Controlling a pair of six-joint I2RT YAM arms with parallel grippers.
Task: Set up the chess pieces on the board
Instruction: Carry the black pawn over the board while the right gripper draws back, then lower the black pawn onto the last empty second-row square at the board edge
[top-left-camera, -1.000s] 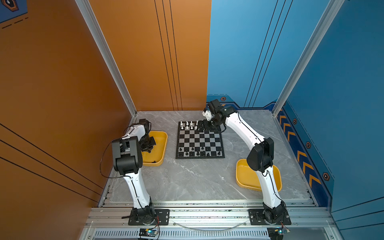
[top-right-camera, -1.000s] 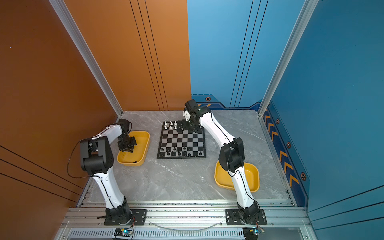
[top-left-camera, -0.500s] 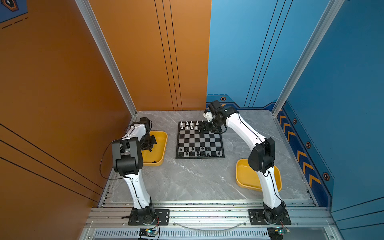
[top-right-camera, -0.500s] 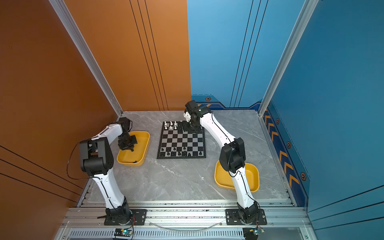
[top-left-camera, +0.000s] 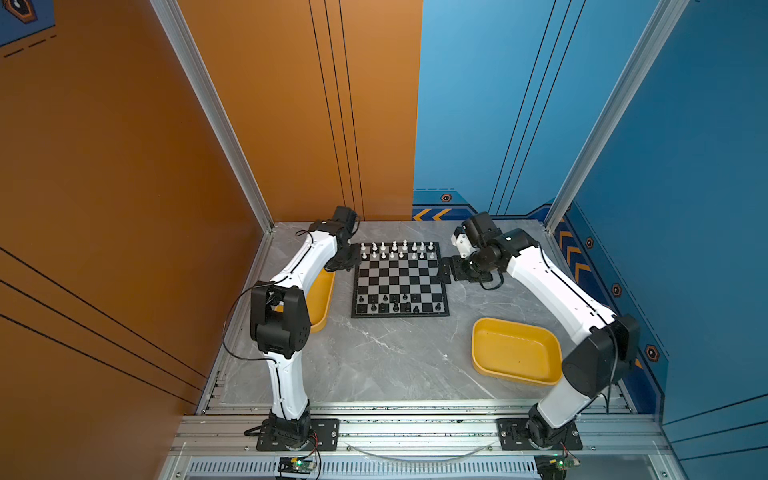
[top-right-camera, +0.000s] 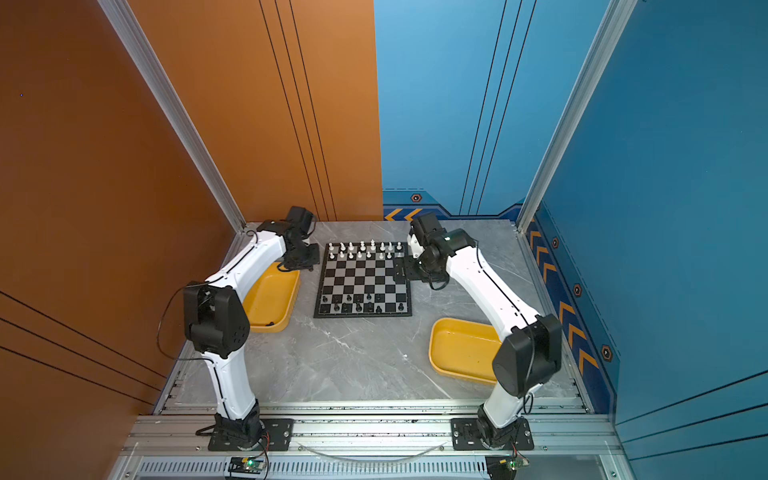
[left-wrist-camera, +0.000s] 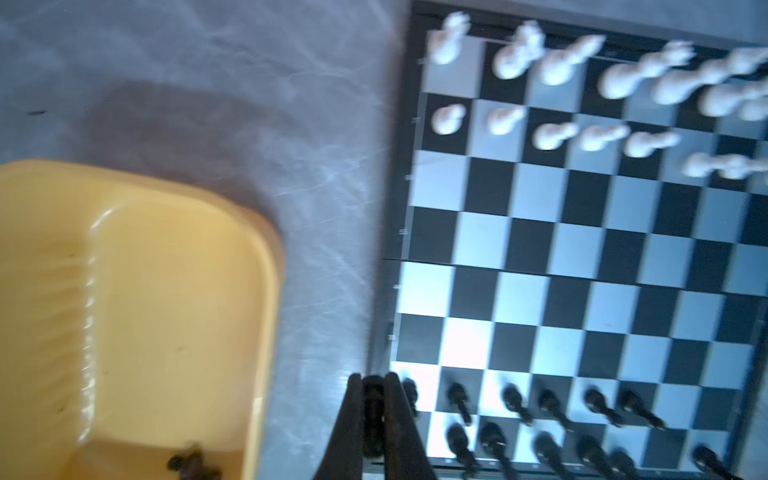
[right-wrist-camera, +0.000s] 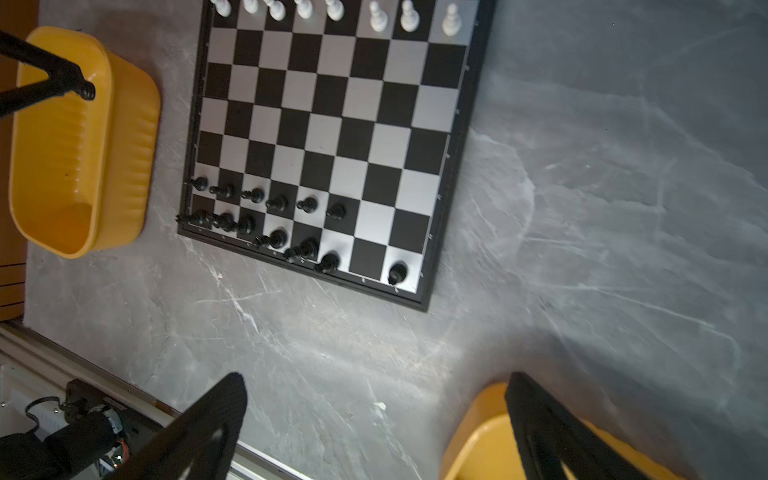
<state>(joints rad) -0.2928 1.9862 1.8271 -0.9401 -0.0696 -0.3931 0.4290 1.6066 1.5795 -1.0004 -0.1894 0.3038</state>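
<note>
Pinching a black chess piece (left-wrist-camera: 372, 419), the left gripper (left-wrist-camera: 372, 380) has left the yellow tray (left-wrist-camera: 266, 257) for the board (left-wrist-camera: 386, 208); the right gripper (right-wrist-camera: 376, 384) withdraws, spread.

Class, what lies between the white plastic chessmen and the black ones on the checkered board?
Only bare squares of the black-and-silver board, seen in the right wrist view.

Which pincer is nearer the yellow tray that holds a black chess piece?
Left. The left pincer hangs by that tray's far end, shut on a black piece; the right pincer is open at the board's opposite edge.
</note>
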